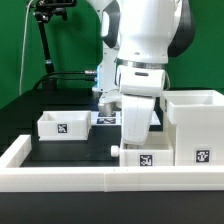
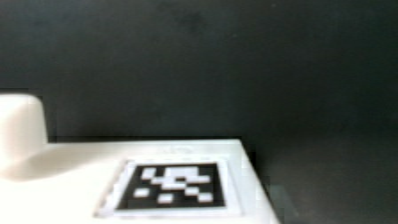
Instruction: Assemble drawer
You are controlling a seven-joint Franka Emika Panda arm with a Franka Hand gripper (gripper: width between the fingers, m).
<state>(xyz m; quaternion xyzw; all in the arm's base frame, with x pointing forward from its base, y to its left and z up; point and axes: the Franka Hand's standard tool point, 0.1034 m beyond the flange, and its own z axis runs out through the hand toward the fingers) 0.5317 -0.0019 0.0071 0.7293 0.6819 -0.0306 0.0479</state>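
Seems to be at the small white plastic tray (image 1: 130,157); one claw finger (image 2: 18,125) visible, can't tell the claw's spread. Next: let go if it already holds a wall, pinch one if not.

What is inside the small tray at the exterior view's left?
The tray shows only its white inner walls; nothing rises above the rim. Its front wall hides the floor, so something flat there would go unseen.

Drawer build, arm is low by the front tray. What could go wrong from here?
1. The gripper shows clearly in the exterior view, but the wrist view gives only a blurred tagged white part. Alignment can't be checked, so a grasp may miss or clip.
2. The small tray sits close to the shell and the border wall. A nudge could jam it.
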